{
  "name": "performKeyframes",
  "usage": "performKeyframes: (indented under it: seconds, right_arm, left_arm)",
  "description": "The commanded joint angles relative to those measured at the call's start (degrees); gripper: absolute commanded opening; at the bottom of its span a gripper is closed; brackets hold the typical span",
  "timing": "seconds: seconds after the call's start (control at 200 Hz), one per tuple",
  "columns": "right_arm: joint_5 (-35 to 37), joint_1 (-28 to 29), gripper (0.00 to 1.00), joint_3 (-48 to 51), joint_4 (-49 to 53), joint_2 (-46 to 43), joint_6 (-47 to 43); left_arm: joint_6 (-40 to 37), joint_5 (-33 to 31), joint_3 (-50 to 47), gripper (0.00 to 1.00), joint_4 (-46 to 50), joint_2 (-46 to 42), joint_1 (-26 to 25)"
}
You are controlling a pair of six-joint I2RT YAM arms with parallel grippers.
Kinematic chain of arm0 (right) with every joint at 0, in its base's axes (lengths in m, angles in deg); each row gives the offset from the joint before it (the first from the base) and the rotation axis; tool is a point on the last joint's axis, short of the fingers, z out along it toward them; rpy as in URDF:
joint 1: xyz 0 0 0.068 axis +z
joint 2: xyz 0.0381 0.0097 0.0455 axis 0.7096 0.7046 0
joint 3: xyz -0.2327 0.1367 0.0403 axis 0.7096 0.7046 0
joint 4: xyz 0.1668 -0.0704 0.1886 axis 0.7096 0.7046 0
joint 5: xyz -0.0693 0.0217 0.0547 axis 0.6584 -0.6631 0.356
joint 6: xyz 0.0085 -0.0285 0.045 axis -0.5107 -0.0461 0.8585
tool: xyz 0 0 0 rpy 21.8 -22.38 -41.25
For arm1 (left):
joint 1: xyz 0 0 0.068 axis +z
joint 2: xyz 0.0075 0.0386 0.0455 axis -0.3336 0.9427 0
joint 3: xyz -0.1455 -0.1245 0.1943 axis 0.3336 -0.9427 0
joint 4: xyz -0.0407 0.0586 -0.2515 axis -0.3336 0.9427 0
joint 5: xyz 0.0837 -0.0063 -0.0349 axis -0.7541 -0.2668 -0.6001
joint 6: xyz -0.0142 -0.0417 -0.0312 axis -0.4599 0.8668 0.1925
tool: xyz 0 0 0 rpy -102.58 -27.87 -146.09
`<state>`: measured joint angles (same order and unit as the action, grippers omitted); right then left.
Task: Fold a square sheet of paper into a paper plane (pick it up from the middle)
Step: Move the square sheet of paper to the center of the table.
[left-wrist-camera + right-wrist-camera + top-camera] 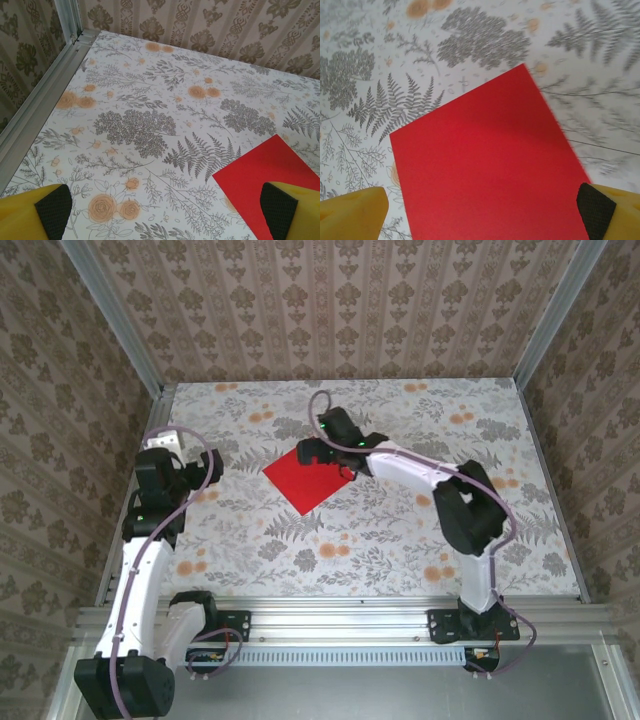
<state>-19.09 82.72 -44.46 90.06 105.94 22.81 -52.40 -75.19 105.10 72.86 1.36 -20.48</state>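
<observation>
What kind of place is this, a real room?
Probably a small robot test booth, not a real room: left arm and right arm bolted to a metal rail, and wallpapered panels boxing in one flowery table.

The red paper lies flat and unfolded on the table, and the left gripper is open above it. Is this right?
Not quite: the top external view shows the right gripper open above the square sheet of paper; the left gripper stands apart, to the left of it. The rest is right.
</observation>
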Motion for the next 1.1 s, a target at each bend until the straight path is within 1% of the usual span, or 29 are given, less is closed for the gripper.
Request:
performKeyframes:
  seconds: [0.0, 0.245, 0.325, 0.605, 0.685, 0.83, 1.095]
  right_arm:
    - [2.88, 1.74, 1.00, -6.73, 8.47, 5.00, -1.58]
    - [-1.60, 2.30, 1.00, -14.96, 12.16, 14.20, -1.54]
    - [-1.88, 2.30, 0.99, -16.98, 13.99, 16.41, -1.47]
    - [-1.68, 2.30, 1.00, -17.66, 16.65, 19.49, -1.31]
    - [-1.44, 2.17, 1.00, -16.95, 20.19, 19.37, -0.75]
    - [-0.30, 2.03, 1.00, -11.58, 22.80, 15.50, 1.42]
    - [1.55, 1.74, 1.00, 9.16, 23.27, 0.36, 8.25]
  left_arm:
    - [1.27, -0.89, 0.19, 1.00, 1.31, -0.86, 0.33]
    - [1.85, 0.45, -1.26, 1.00, -0.51, -0.25, 0.29]
    - [1.92, 1.22, -1.53, 1.00, -1.05, 0.25, 0.31]
    - [1.88, 1.37, -1.42, 1.00, -1.07, 1.60, 0.29]
    - [1.97, 1.22, -1.47, 1.00, -0.89, 1.54, 0.30]
    - [2.14, 1.14, -1.76, 1.00, -1.09, 1.62, 0.31]
    - [2.46, 0.90, -1.91, 1.00, -1.50, 1.89, 0.27]
